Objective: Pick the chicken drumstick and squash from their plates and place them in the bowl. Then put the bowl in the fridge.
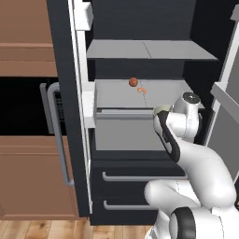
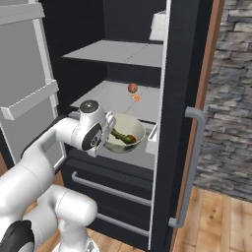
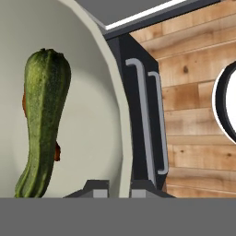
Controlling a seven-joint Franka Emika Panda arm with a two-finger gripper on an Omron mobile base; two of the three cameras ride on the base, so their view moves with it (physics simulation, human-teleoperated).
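Note:
My gripper (image 2: 107, 129) is shut on the rim of the pale grey-beige bowl (image 2: 125, 133) and holds it in the open fridge (image 2: 118, 54), just above the lower shelf's front. In the hand view the fingertips (image 3: 94, 189) pinch the bowl's wall (image 3: 92, 115). The long green squash (image 3: 44, 120) lies inside the bowl, also seen from the right base (image 2: 122, 136). A reddish bit of the chicken drumstick (image 3: 56, 152) peeks from behind the squash. The plates are out of view.
A small orange-red ball (image 1: 133, 82) and an orange scrap (image 1: 141, 90) sit on the middle shelf (image 1: 116, 95). Drawers with silver bar handles (image 1: 135, 177) lie below. Fridge doors stand open at both sides (image 2: 29, 98) (image 2: 179, 123). A black oven (image 1: 23, 107) is to the left.

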